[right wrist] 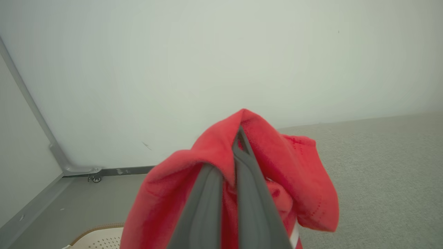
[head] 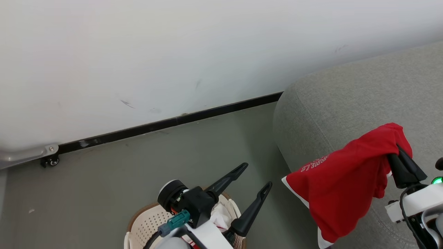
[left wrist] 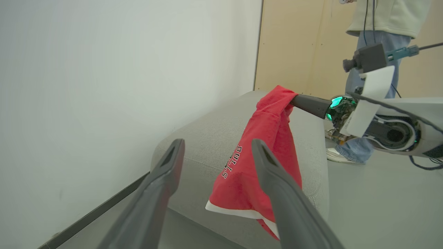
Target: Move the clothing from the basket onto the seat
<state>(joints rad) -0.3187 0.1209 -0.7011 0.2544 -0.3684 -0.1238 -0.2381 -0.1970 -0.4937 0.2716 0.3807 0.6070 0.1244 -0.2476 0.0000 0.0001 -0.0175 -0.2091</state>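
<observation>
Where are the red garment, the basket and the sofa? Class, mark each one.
red garment (head: pixel 346 180): head view, middle of the hanging cloth.
basket (head: pixel 147 224): head view, perforated cream wall.
sofa (head: pixel 346 100): head view, bare grey upholstery.

The one readable text stood on the red clothing (left wrist: pixel 266 135). Its white block lettering (left wrist: pixel 232 162) spelled "BULLS" in capitals with thin dark edging. In the left wrist view the word was turned on its side and ran down the hanging cloth toward the white-trimmed hem, each letter clear enough to tell. In the head view the same lettering (head: pixel 315 163) sat in a shallow arch on the upper left part of the cloth, just above the white hem. There it was upside down and small, so its letters were harder to tell apart.
</observation>
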